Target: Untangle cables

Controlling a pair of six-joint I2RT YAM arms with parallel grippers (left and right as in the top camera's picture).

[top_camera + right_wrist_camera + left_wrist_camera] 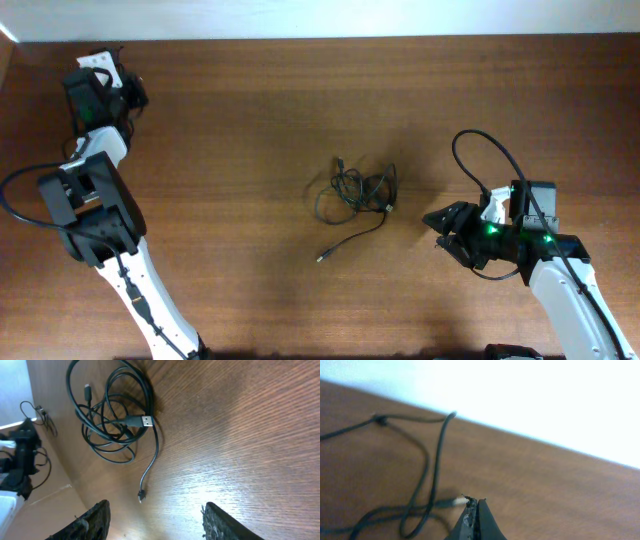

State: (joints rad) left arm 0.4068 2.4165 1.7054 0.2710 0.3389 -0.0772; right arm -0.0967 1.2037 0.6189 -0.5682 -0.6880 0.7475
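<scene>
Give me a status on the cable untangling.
Done: one cable set apart at the table's far left corner. The other thin black cables lie in one looped tangle in the middle of the brown wooden table, with one strand trailing out. In hand: nothing. The right gripper is open and empty, facing the tangle, and the left gripper is shut near the table's far edge. Left: separating the remaining strands.

Left hand [473, 513] closed, right hand [157, 522] spread.

Where I work: a dark brown wood-grain tabletop [250, 100] against a plain white wall [545, 395].
The wall runs along the table's far edge, brightly lit; a pale sheen of light [200, 492] lies on the grain under my right wrist.
</scene>
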